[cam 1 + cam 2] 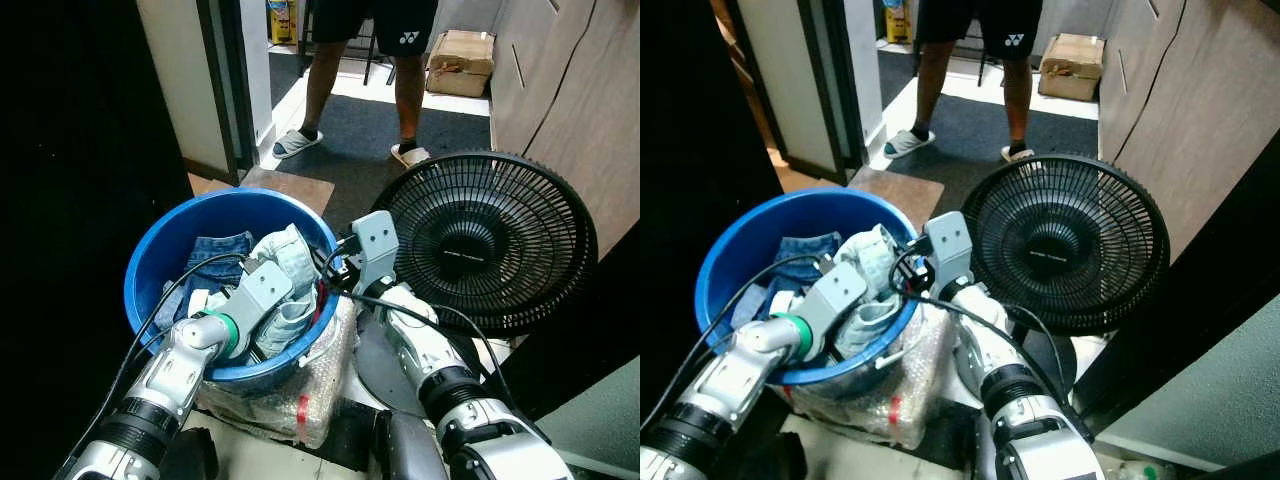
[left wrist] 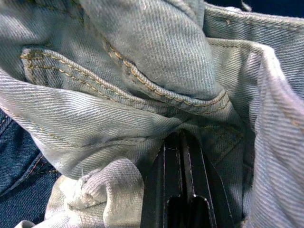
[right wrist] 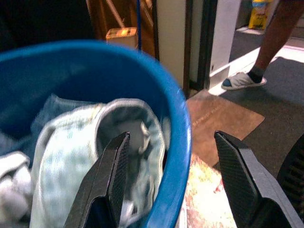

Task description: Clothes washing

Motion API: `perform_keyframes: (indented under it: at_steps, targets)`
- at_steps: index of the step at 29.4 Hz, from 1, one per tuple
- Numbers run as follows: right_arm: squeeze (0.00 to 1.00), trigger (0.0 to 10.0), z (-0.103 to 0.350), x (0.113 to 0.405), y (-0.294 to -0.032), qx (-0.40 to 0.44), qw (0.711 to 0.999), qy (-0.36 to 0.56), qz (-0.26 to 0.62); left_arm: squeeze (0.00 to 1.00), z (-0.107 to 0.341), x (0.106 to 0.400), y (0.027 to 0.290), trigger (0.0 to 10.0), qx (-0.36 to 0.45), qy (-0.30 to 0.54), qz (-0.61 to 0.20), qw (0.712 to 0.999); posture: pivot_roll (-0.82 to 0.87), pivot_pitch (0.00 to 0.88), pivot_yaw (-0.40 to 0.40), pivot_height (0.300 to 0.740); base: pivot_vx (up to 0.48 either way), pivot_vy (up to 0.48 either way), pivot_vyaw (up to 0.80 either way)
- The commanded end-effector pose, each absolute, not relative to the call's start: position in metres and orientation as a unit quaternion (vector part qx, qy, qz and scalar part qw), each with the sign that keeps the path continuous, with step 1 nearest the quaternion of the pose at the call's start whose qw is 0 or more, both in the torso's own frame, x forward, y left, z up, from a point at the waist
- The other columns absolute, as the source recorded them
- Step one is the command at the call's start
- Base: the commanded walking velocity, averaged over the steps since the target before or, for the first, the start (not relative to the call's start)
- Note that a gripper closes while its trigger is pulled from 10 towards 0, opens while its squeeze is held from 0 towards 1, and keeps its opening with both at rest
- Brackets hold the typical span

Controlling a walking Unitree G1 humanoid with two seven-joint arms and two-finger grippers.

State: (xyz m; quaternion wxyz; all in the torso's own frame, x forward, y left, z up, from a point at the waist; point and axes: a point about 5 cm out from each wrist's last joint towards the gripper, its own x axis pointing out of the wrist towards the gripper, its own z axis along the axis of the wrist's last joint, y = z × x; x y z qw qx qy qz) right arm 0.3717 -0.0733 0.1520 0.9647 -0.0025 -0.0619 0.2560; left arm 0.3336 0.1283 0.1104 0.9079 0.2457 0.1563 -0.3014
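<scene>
A blue plastic basin (image 1: 150,262) holds a pile of clothes: pale denim jeans (image 1: 288,255) on top and a darker denim piece (image 1: 215,250) behind. My left gripper (image 1: 285,312) reaches into the basin. In the left wrist view its fingers (image 2: 178,190) are pressed together, with their tips buried in a fold of the pale jeans (image 2: 142,57). My right gripper (image 3: 171,137) is open at the basin's near right side. It straddles the blue rim (image 3: 178,123), with one finger inside over the clothes and the other outside.
A black floor fan (image 1: 485,240) stands close on the right of the basin. The basin rests on a bubble-wrapped bundle (image 1: 300,390). A person (image 1: 320,80) in sandals stands on the dark mat ahead. A cardboard box (image 1: 460,60) lies beyond, and wooden cabinets (image 1: 570,90) line the right.
</scene>
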Motion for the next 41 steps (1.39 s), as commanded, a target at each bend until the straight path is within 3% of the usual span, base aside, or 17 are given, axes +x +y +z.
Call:
perform_keyframes:
  at_steps: [1,9,17,24,32,35,38,41]
  targets:
    - [0.00,10.0,0.177,0.378,-0.074,0.011,0.962,-0.099,0.255,0.00,0.101,0.327,0.123,10.0,0.242,0.174,-0.323,0.898,0.12,0.068,0.010,0.471,0.000,0.000,0.00]
    - [0.00,10.0,0.224,0.383,-0.080,-0.008,0.950,-0.177,0.259,0.00,0.099,0.325,0.124,10.0,0.242,0.180,-0.320,0.898,0.13,0.070,-0.001,0.471,0.000,0.000,0.00]
    - [0.00,10.0,0.232,0.385,-0.080,-0.031,0.947,-0.186,0.259,0.00,0.099,0.324,0.124,10.0,0.240,0.182,-0.319,0.899,0.12,0.073,0.003,0.471,0.000,0.000,0.00]
    - [0.00,10.0,0.217,0.381,-0.029,-0.011,0.912,-0.116,0.392,0.00,0.099,0.324,0.124,10.0,0.241,0.183,-0.318,0.898,0.14,0.076,-0.014,0.471,0.000,0.000,0.00]
    - [0.00,10.0,0.176,0.370,-0.010,-0.017,0.910,-0.033,0.413,0.00,0.098,0.322,0.126,10.0,0.239,0.184,-0.312,0.901,0.15,0.080,-0.023,0.471,0.000,0.000,0.00]
    - [0.00,10.0,0.168,0.368,-0.009,-0.030,0.911,-0.017,0.411,0.00,0.098,0.321,0.126,10.0,0.239,0.185,-0.312,0.901,0.15,0.081,-0.022,0.471,0.000,0.000,0.00]
    - [0.00,10.0,0.164,0.374,-0.029,-0.091,0.933,-0.017,0.349,0.00,0.098,0.322,0.125,10.0,0.240,0.185,-0.313,0.900,0.14,0.080,-0.021,0.471,0.000,0.000,0.00]
    - [0.00,10.0,0.166,0.377,-0.036,-0.099,0.936,-0.020,0.336,0.00,0.098,0.322,0.125,10.0,0.240,0.185,-0.314,0.900,0.14,0.080,-0.021,0.471,0.000,0.000,0.00]
